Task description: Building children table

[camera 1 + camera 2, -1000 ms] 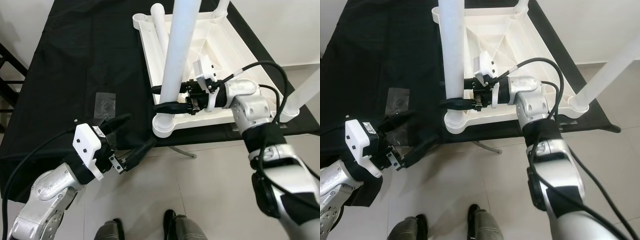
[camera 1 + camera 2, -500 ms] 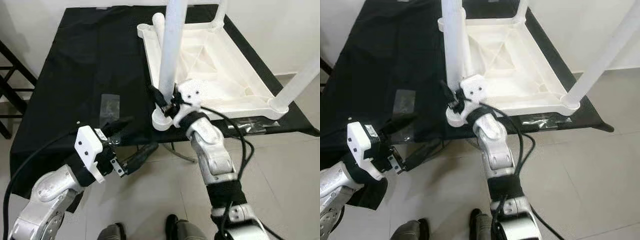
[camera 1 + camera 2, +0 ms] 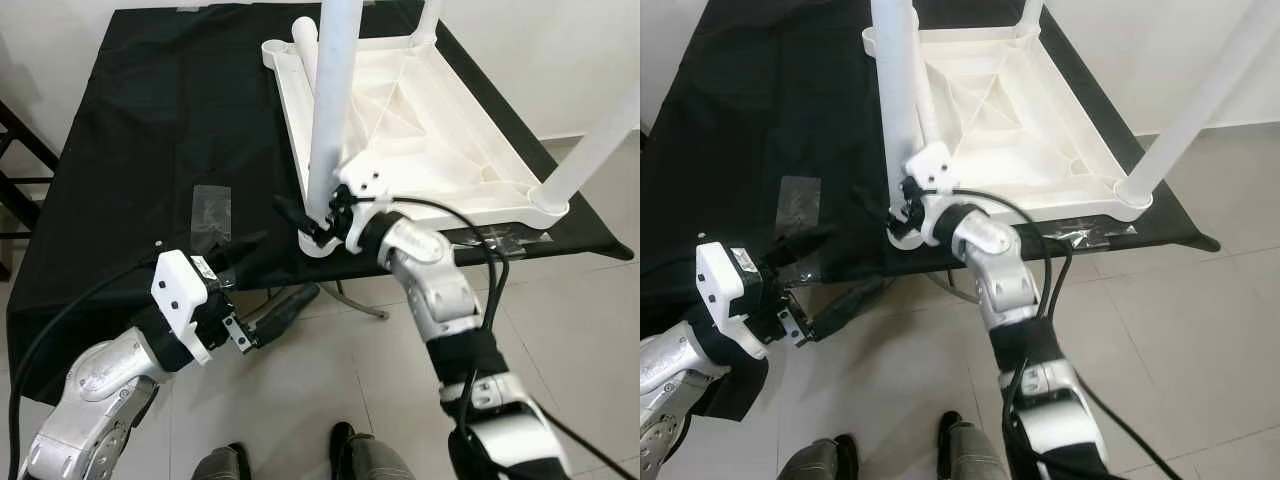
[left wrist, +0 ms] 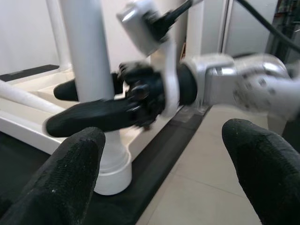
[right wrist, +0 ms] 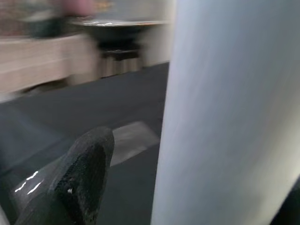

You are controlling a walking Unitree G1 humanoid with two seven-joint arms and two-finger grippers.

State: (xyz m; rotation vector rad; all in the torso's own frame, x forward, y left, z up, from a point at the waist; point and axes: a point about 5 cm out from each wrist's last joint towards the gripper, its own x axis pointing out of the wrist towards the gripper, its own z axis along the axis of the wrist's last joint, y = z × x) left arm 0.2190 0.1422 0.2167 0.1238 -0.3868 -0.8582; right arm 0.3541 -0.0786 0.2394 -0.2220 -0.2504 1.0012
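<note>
Left gripper still hangs wide open and empty off the black cloth edge. The right gripper has rolled its wrist around the near leg, fingers straddling it at the socket of the upturned tabletop; leg likely being twisted home.

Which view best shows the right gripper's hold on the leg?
Left wrist view: the right gripper shows side-on, one finger either side of the leg. The eye views show it from above, small. The right wrist view is blurred, with leg and one finger.
</note>
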